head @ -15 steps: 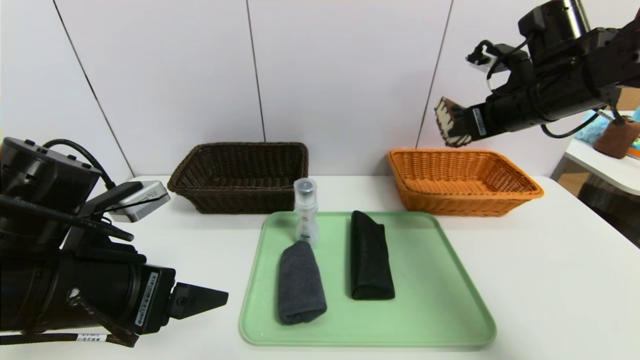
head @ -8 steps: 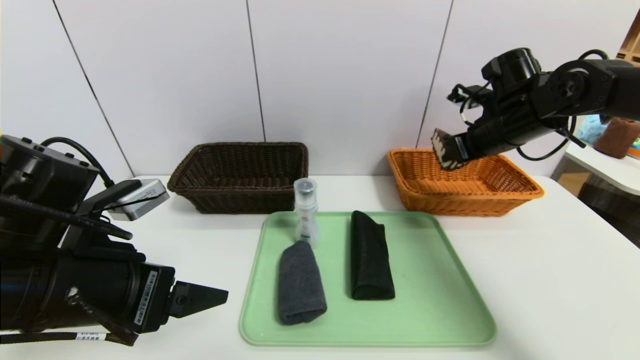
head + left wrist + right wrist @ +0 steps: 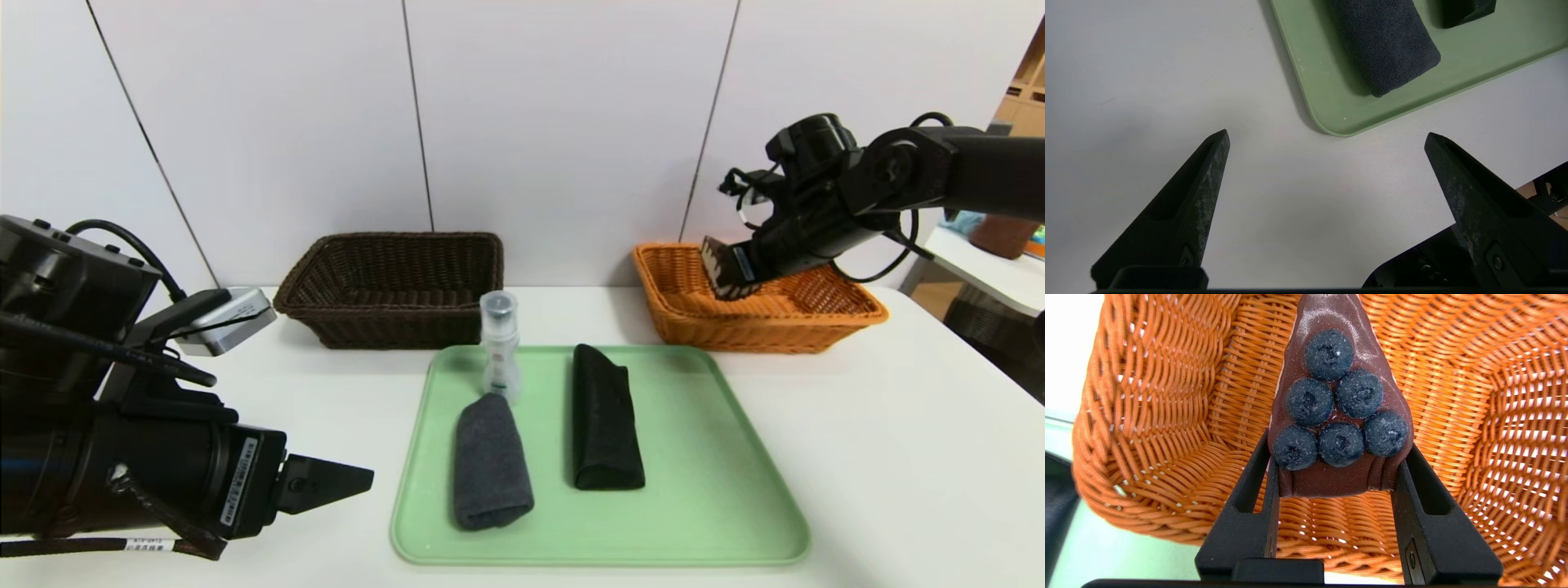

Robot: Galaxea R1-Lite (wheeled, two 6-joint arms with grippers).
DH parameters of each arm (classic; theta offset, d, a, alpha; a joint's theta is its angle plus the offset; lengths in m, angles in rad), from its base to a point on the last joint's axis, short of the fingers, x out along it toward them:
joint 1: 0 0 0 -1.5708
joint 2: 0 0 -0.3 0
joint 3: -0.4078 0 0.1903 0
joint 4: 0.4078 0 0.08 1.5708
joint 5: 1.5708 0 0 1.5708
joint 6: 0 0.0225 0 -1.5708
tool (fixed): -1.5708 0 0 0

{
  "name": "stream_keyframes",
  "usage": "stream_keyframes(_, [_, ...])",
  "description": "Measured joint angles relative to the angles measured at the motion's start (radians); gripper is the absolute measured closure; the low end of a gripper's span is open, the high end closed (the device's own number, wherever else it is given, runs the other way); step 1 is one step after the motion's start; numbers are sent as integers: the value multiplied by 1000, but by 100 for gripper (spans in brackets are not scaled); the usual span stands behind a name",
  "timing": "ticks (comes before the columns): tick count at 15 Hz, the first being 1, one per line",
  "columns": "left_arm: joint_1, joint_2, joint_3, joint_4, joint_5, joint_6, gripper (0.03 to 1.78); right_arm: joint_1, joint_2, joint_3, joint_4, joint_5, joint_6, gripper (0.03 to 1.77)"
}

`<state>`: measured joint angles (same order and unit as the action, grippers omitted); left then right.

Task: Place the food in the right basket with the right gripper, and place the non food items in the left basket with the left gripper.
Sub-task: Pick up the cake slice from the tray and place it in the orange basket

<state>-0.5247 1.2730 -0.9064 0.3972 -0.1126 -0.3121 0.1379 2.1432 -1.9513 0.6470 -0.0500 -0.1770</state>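
The right gripper (image 3: 1335,473) is gripping the cake slice (image 3: 1337,412), its point running straight ahead of the fingers, directly above the orange basket (image 3: 849,314). The left gripper (image 3: 1327,136) is waiting with its fingers spread wide above the surface.

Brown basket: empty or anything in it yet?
Empty as far as the head view shows: the brown basket has bare weave inside, though its near wall hides part of the floor. The spray bottle, rolled cloth and black case remain on the tray.

Matte black arms with looping black cables; left hand (image 3: 1327,136): two tapered, scuffed fingers (image 3: 1188,204); white labels.
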Motion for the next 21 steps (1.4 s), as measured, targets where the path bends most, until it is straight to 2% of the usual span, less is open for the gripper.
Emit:
stream_keyframes(6, [0, 6, 0, -5, 0, 0, 12, 6, 27, 4, 1, 0, -2, 103])
stream_keyframes(10, [0, 10, -6, -5, 0, 0, 12, 9, 30, 5, 1, 1, -2, 67])
stream_keyframes(13, [0, 15, -9, -6, 0, -1, 12, 7, 23, 6, 1, 1, -5, 48])
stream_keyframes(21, [0, 17, -9, -5, 1, -2, 12, 4, -47, 7, 35, 10, -13, 23])
